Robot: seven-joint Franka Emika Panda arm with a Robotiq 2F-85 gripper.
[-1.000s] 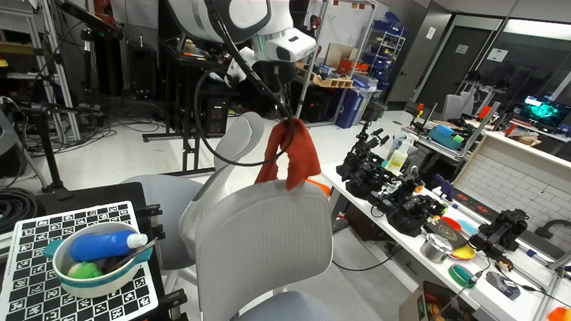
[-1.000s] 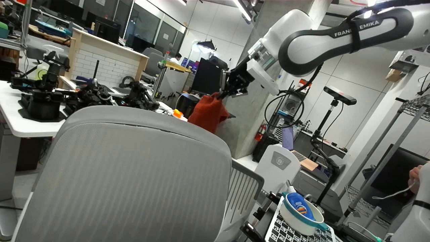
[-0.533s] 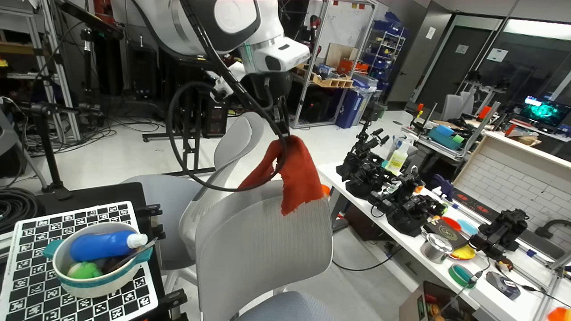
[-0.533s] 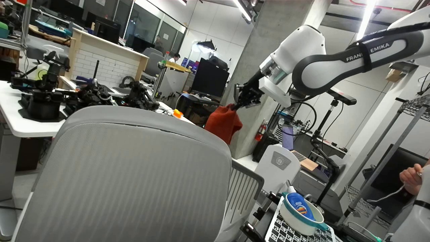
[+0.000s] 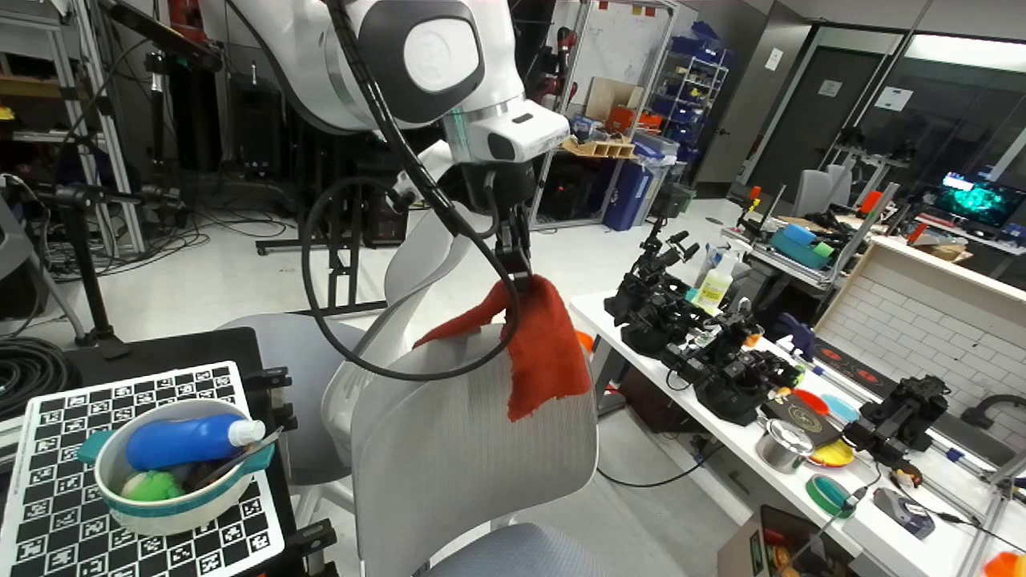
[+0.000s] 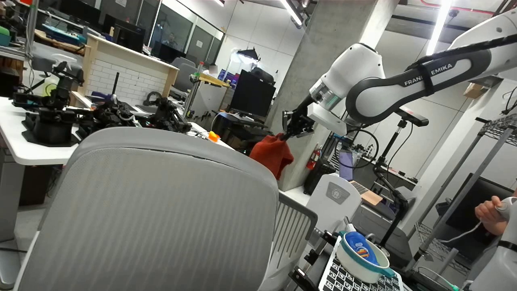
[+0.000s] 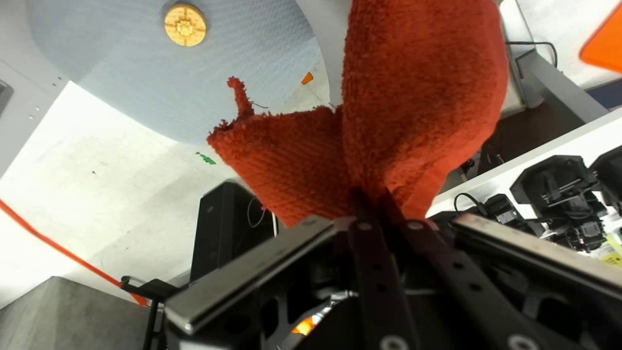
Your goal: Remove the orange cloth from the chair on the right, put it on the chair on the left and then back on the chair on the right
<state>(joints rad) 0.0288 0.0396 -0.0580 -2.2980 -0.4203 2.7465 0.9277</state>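
One gripper [image 5: 521, 282] is pinching the orange cloth [image 5: 549, 353] at its twelve o'clock; in an exterior view the cloth is straddling the nearer gray chair [image 5: 465, 465] at one o'clock and hanging toward six.

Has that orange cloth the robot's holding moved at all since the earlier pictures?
Yes, downward: in an exterior view, the orange cloth now reaches farther down the gray chair backrest than it did a second ago.

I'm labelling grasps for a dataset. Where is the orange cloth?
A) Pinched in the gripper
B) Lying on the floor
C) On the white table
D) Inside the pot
A: in the wrist view, the gripper is closed on a fold of the orange cloth.
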